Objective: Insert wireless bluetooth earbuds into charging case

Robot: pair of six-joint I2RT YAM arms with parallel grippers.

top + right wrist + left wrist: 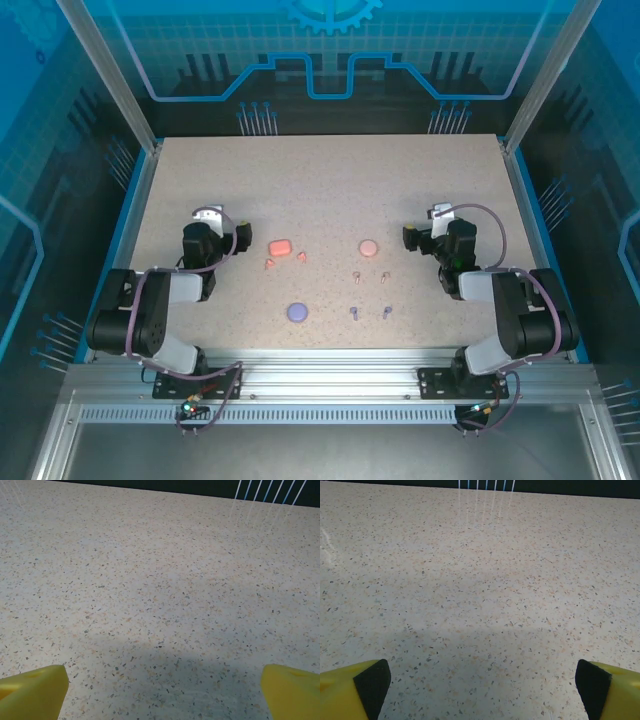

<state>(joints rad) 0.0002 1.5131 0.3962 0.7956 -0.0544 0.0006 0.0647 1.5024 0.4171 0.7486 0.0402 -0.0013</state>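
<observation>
In the top view three charging cases lie on the speckled table: a coral-orange one (pixel 280 246), a round pale pink one (pixel 368 246) and a round purple one (pixel 297 312). The earbuds lie loose near them: two coral (pixel 268 263), two pink (pixel 356 274) and two purple (pixel 354 312). My left gripper (pixel 208 214) rests left of the coral case and my right gripper (pixel 440 212) right of the pink case. Both stand apart from everything. In the wrist views the left gripper (pixel 480 680) and right gripper (pixel 162 685) are open over bare table, yellow fingers (pixel 355 690) (pixel 292 692) at the bottom corners.
The table (pixel 330 180) is bounded by metal posts and blue walls at the back and sides, with an aluminium rail (pixel 320 380) along the near edge. Its far half is bare.
</observation>
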